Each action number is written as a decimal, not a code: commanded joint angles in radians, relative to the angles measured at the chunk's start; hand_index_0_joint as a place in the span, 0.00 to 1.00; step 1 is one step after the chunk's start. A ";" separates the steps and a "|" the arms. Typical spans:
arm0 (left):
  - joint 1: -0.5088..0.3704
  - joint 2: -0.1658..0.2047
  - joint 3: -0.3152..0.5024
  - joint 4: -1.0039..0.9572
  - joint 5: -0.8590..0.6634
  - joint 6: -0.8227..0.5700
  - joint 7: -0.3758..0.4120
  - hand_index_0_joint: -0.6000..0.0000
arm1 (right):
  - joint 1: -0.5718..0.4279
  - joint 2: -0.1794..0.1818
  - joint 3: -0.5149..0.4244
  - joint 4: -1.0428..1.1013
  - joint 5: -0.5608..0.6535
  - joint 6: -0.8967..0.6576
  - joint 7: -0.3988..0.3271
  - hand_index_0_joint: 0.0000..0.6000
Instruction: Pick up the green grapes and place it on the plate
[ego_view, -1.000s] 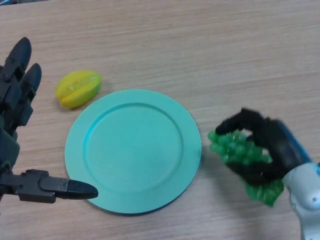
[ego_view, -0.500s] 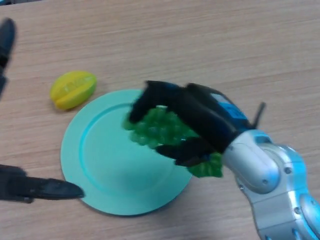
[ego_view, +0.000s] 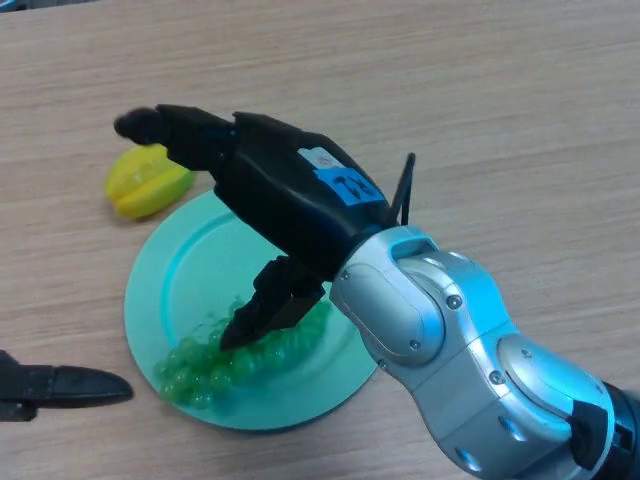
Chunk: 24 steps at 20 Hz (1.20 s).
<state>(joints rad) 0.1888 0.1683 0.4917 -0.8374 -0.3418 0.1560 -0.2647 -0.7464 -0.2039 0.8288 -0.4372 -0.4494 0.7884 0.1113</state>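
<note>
Two hands are in view. Right hand (ego_view: 270, 195), matte black with a blue label on its back and a smooth silver-grey wrist housing behind it, reaches across the plate (ego_view: 175, 275). Its fingers are straight and spread, extended toward the upper left; the thumb (ego_view: 265, 305) angles down from under the palm, and its tip is well above the green grapes (ego_view: 215, 362). Nothing is clasped in this hand.

Green grapes: a cluster of small, glossy, translucent round beads, lying below the thumb on the near part of the plate, the bunch stretching from the plate's lower left rim toward the wrist.

Plate: round, smooth, turquoise, with a raised rim, partly covered by the palm.

Beyond the fingertips, just past the plate's rim, lies a yellow star fruit (ego_view: 145, 182), ridged and waxy.

Left hand (ego_view: 60, 387): one black finger-like part shows well below and left of the right hand, lying straight; the remainder is out of view.

Table (ego_view: 500, 100): pale wood grain.
</note>
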 joint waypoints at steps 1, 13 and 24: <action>-0.010 0.022 0.038 -0.043 -0.005 -0.122 -0.016 1.00 | -0.046 0.014 -0.121 -0.058 -0.073 -0.133 -0.038 0.00; -0.062 0.045 -0.019 -0.003 0.078 -0.122 0.025 1.00 | 0.393 0.014 -0.726 -0.553 0.394 -0.081 0.128 0.00; -0.083 0.067 -0.060 0.005 0.098 -0.085 0.038 1.00 | 0.659 -0.038 -0.834 -0.528 0.560 -0.334 0.079 0.00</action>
<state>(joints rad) 0.1218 0.1974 0.4148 -0.7890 -0.2516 0.1555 -0.2598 -0.0702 -0.2204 0.0370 -0.9138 0.0821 0.6095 0.2012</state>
